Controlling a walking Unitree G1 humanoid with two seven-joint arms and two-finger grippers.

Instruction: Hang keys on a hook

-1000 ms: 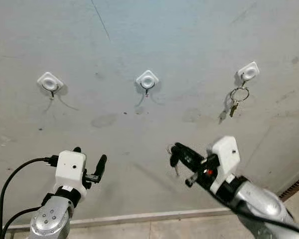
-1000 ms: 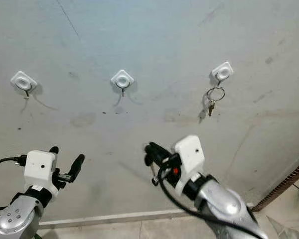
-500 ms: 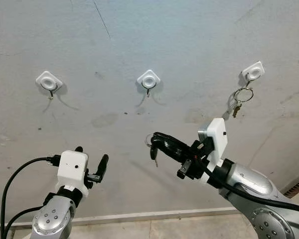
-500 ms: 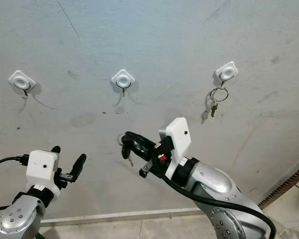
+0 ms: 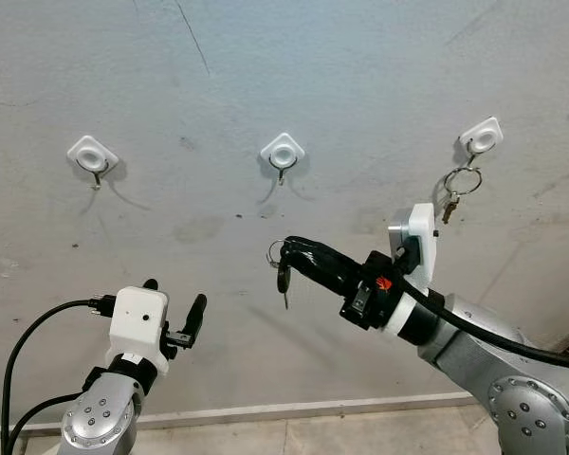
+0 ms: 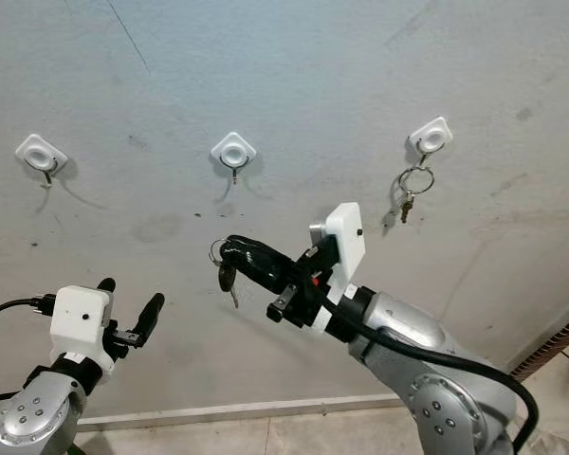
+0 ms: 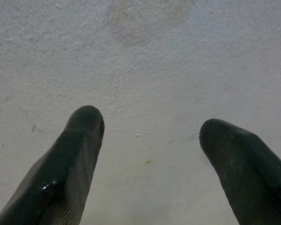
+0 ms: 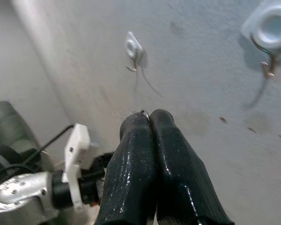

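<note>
We face a grey plaster wall (image 5: 360, 76) carrying three white adhesive hooks in a row. Our right gripper (image 5: 286, 251) reaches toward the wall with its two black fingers pressed together on a key ring, and a dark-headed key (image 5: 283, 282) dangles from the fingertips, just below and slightly to the left of the middle hook (image 5: 283, 154) but still apart from it. In the right wrist view the fingers (image 8: 154, 154) are closed against each other, a sliver of the ring shows at their tips, and the left hook (image 8: 267, 33) sits ahead toward the wall's upper part. The left hook (image 5: 92, 156) near the wall's left edge is bare. The right hook (image 5: 480, 138) near the right edge holds another key ring with keys (image 5: 452, 190) hanging from it. Our left gripper (image 5: 175, 313) is low near the wall's lower left, its fingers (image 7: 79, 154) spread wide and holding nothing.
</note>
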